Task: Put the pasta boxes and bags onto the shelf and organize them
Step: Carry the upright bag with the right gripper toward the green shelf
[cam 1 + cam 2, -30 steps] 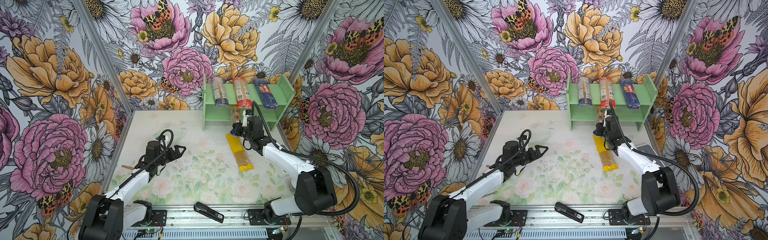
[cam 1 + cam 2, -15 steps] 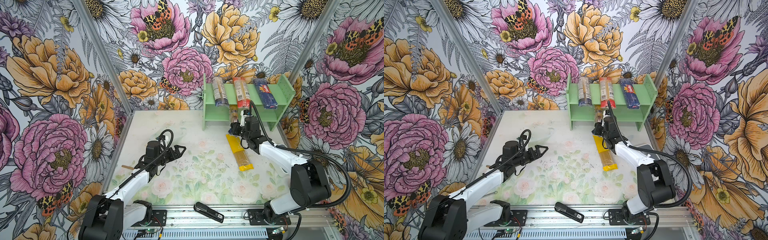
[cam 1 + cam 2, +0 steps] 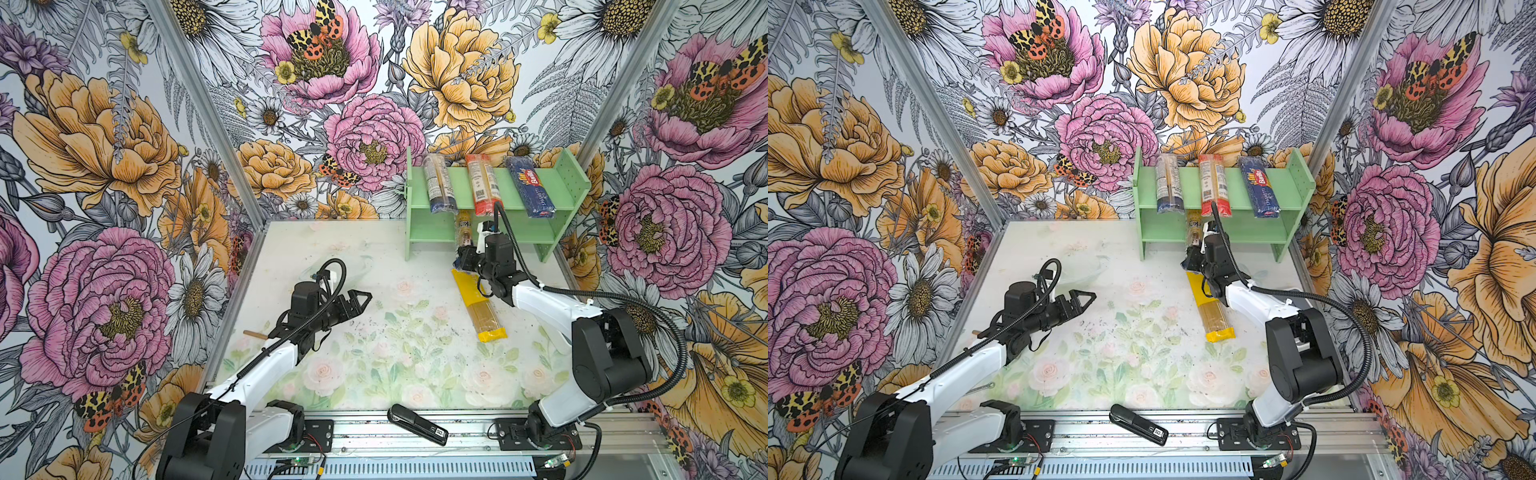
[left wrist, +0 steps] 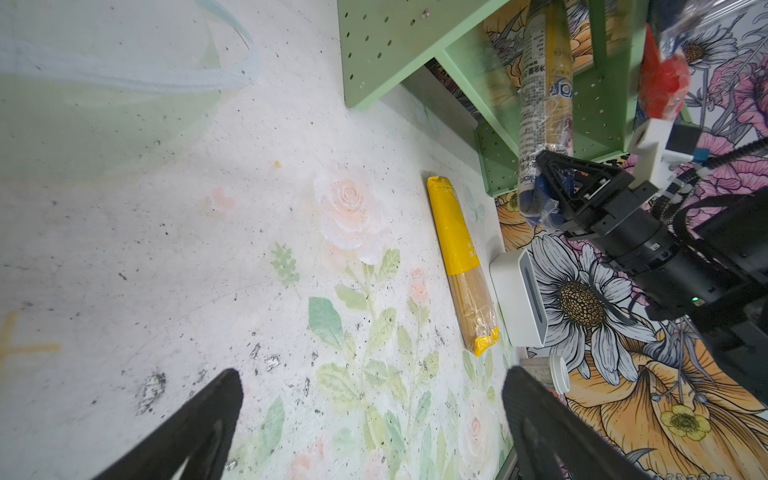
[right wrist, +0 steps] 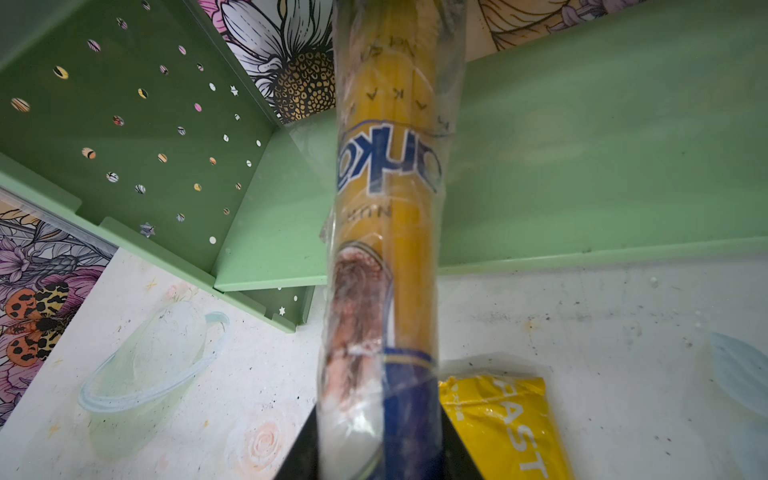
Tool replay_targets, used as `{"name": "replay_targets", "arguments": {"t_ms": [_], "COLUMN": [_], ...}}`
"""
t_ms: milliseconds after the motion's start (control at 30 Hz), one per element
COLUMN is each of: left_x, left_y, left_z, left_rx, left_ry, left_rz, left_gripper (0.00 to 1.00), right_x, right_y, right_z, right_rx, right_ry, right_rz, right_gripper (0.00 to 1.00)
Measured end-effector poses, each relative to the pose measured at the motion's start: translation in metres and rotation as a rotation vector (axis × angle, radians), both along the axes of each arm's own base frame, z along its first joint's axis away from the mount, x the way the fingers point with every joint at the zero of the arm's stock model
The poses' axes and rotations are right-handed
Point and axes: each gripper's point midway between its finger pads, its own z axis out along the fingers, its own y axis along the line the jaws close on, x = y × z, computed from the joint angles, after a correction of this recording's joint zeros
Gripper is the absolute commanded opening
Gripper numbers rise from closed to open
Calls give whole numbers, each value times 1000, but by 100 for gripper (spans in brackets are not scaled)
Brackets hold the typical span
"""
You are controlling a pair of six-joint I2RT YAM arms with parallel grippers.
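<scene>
The green shelf [image 3: 575,178] stands at the back right. Its top tier holds three pasta packs: a clear and dark-blue one [image 3: 438,183], a red-ended one [image 3: 482,185] and a dark blue Barilla one [image 3: 532,187]. My right gripper [image 3: 467,259] is shut on the near end of a blue-gold windowed pack [image 5: 386,208]. That pack's far end reaches into the lower tier [image 5: 602,166]. A yellow pack [image 3: 478,303] lies on the table just below this gripper. My left gripper [image 3: 359,299] hovers open and empty over the table's left middle.
A black stapler-like object [image 3: 417,424] lies on the front rail. A white-grey box [image 4: 519,299] sits by the right wall beside the yellow pack, with a white-lidded jar [image 4: 557,374] near it. A small wooden stick [image 3: 255,333] lies at the left edge.
My right gripper has moved slightly left and down, carrying the blue-gold pack sideways along the lower tier. The left arm has not moved.
</scene>
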Motion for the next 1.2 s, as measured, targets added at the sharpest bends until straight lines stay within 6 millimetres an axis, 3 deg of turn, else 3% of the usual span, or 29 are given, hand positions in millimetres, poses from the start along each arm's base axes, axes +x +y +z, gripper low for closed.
{"name": "replay_targets", "arguments": {"t_ms": [333,800,1100,1200], "left_x": [-1,-5,-5,-4], "left_y": [0,2,3,4], "left_z": [8,7,4,4], "left_rx": [-6,-7,-5,-5], "left_ry": [-24,-27,-22,-23], "left_rz": [0,1,5,10], "left_gripper": [99,99,99,99], "right_x": [10,15,24,27], "right_y": [4,20,29,31], "right_z": [11,5,28,27], "right_rx": [18,-7,-39,-57], "right_ry": [-49,-66,-119,-116], "right_rz": [5,28,45,49], "right_gripper": [0,0,0,0]}}
